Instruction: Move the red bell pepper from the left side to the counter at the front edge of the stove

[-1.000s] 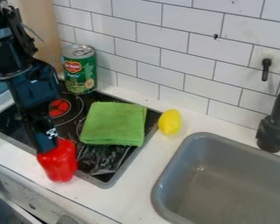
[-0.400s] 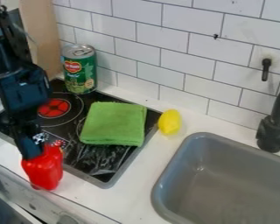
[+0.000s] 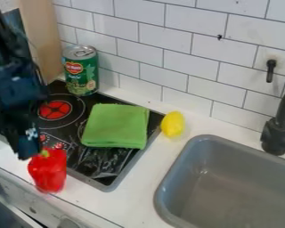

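Clock read from the gripper, 12 toward top of view. Black two-finger gripper [image 3: 29, 156] at lower left, pointing down over the near side of the cooktop; how far open, cannot tell. Glossy red bell pepper [image 3: 48, 173] with green stem right at its tip, body at 5 o'clock, upright, stem up. Released, no longer gripped. Its blurred base shows at the front edge of the white tabletop [image 3: 142, 187]; it rests there.

Arm pose: black arm [image 3: 14, 84] enters upper left, hangs steeply, leaning slightly right toward its lower end. It overlaps the left part of the black glass cooktop [image 3: 100, 162] in view.

Cooktop: grey rim, near corner at 4 o'clock; red-marked burner at 1. Folded green cloth [image 3: 115, 126] lies flat at 2 o'clock, close to the cooktop's right rim. Green metal can [image 3: 80, 73] upright at 1 o'clock, far corner, near the white tiled wall [image 3: 189, 46]. Yellow lemon [image 3: 173, 124] between 2 and 3, on the tabletop just beside the cloth.

Edges, room: white strip runs between cooktop and grey sink [image 3: 228, 187], narrower strip along the cooktop's front. Sink at 3 to 4, rounded rim. Black faucet [image 3: 278, 133] near 3, behind the rim. Wall hook [image 3: 271, 71] at 2.
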Robot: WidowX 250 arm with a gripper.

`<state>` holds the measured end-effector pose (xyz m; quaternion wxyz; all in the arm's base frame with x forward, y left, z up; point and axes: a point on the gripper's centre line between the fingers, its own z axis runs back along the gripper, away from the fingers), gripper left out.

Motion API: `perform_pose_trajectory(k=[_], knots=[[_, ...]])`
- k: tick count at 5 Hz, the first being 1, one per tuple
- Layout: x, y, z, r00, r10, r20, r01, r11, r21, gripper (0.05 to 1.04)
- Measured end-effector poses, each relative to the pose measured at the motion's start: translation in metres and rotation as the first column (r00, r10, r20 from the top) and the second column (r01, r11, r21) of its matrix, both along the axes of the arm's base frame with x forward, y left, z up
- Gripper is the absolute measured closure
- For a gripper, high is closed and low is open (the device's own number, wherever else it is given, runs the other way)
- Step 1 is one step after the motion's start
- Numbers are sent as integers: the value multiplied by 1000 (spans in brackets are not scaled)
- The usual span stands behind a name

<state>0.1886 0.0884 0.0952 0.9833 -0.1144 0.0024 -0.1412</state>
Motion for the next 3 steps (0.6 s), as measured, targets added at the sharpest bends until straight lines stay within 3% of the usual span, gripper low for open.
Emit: perform_pose_trajectory(k=[1,2,3], knots=[[6,4,9,999,19,28,-19,1000,-17,118],[15,19,41,990,71,121,-73,997,9,76],[29,42,63,974,111,199,-127,989,72,82]])
